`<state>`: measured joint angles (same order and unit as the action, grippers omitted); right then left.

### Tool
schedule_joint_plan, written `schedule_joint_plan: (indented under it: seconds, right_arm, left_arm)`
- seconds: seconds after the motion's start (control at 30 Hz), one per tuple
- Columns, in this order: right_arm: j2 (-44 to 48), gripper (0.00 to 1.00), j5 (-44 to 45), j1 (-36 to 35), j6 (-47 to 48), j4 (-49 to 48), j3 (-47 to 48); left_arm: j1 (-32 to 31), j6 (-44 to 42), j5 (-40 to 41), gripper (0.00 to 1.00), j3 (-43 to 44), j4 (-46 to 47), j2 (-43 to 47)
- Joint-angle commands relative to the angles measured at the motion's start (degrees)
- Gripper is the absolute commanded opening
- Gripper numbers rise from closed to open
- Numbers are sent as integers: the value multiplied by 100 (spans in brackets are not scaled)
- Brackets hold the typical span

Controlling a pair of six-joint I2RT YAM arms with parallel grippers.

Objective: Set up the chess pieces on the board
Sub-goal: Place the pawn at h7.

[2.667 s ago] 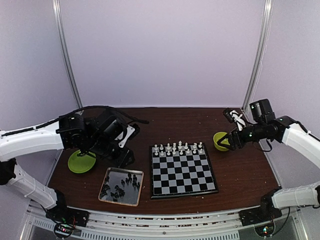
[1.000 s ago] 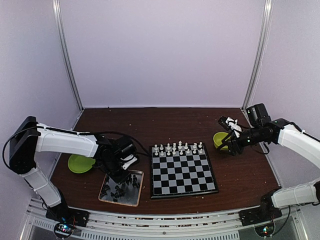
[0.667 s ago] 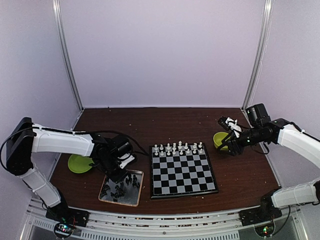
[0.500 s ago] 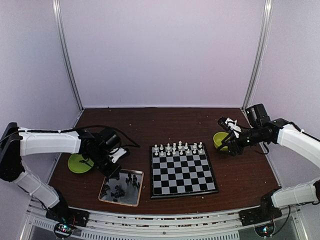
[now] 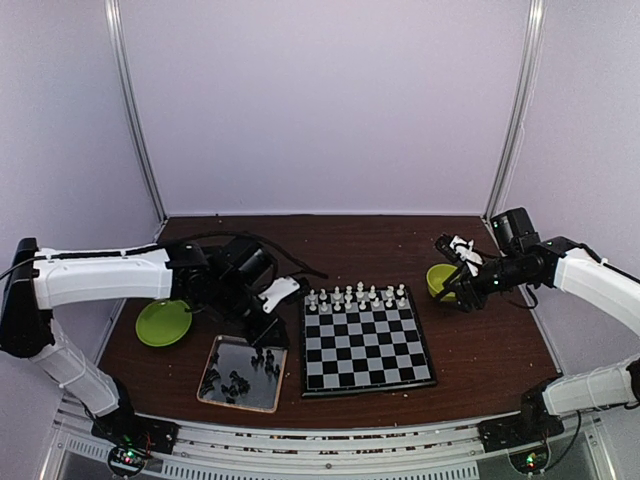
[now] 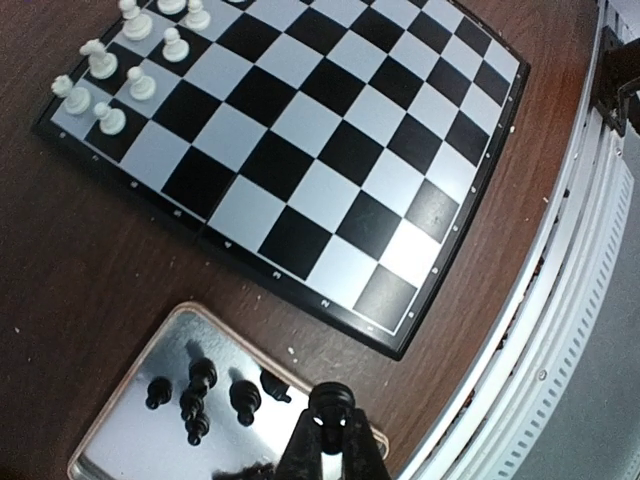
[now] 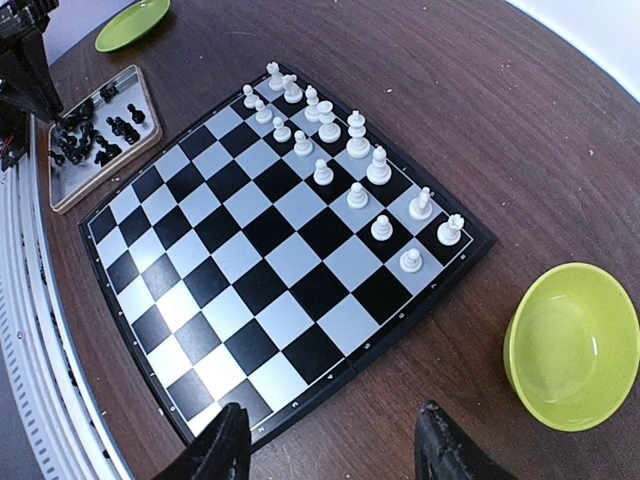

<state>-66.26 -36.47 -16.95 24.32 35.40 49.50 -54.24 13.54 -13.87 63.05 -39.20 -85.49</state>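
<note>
Left gripper [image 5: 272, 333] hangs above the far right corner of the metal tray [image 5: 222, 352], just beside the board's left edge; its jaws are closed tight on one black piece [image 6: 330, 398], whose round base stands clear of the fingertips in the left wrist view. I cannot tell which kind of piece it is from here.

Board [image 5: 368, 352] lies flat at mid-table, between the two arms. White pieces [image 5: 356, 296] stand upright in two rows along its far edge; the right wrist view shows the taller ones in the outer row and the small ones in the row inside it.

Black pieces [image 5: 240, 379] lie loose in the tray to the left of the board; some stand, some are tipped over, most bunched toward the tray's near left part. Tray and board are close but apart, with a strip of dark table [image 5: 480, 345] between them.

Right gripper [image 5: 460, 296] is held off the board's far right corner, next to the green bowl [image 5: 438, 281]; its jaws stand wide apart with nothing between them, and through the gap I see the board's edge.

Green plate [image 5: 162, 323] sits on the table left of the tray, partly behind the left arm.
</note>
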Motion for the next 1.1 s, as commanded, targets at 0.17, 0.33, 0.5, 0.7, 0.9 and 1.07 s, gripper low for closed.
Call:
schedule_joint_plan:
  seconds: [0.17,0.33,0.5,0.7,0.9,1.07]
  right_arm:
    - [-17,55,232,16,116,55,40]
    - [-27,55,282,16,141,55,37]
    - [-27,55,303,16,152,68,45]
    - [-19,55,333,17,160,73,38]
    - [-49,55,350,16,169,88,46]
    - [-79,55,342,19,179,99,54]
  left_arm:
    - [-677,-148,1005,0,1021,-251,-1392]
    - [-852,-158,990,0,1298,-260,-1786]
    - [-904,-174,901,0,1473,-277,-2092]
    - [-912,-174,935,0,1602,-306,-2340]
    - [-913,-220,950,0,1711,-396,-2463]
    - [-913,-209,935,0,1702,-396,-2497]
